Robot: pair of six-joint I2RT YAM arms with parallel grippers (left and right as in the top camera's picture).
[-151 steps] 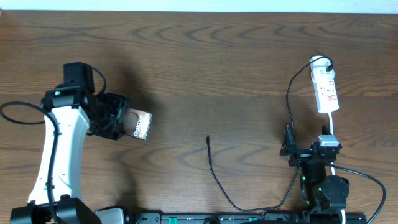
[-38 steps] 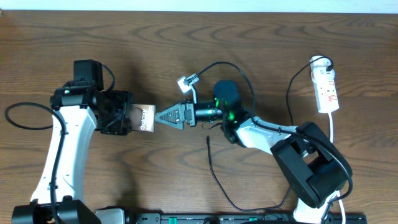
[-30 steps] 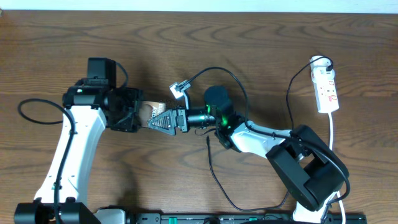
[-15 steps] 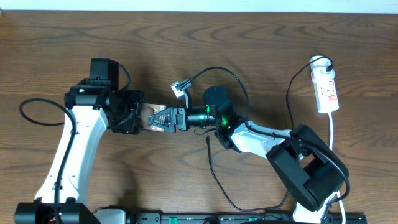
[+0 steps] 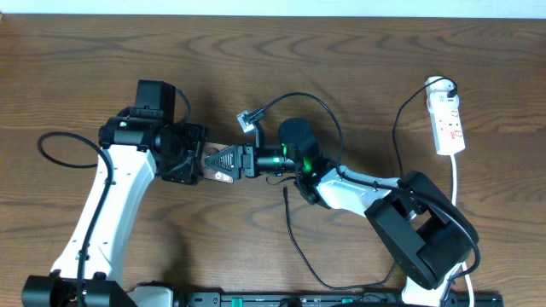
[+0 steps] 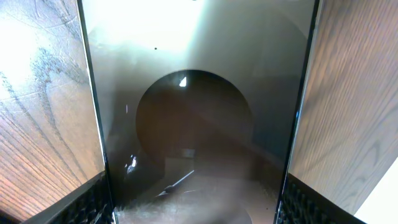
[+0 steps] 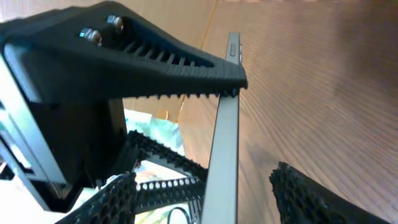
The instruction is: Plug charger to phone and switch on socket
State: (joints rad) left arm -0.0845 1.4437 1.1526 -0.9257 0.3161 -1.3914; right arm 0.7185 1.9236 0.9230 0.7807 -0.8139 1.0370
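Above the brown wood-grain bench, the left tool clamped the phone; the right tool straddled its edge, parted, neither finger touching.

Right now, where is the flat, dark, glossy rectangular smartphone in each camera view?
Overhead: the dark glossy smartphone is left of centre, mostly covered.
Left wrist: the smartphone fills the middle, face-on.
Right wrist: the smartphone stands edge-on, a thin grey strip at centre.
Shared landmark: the brown wood-grain table.
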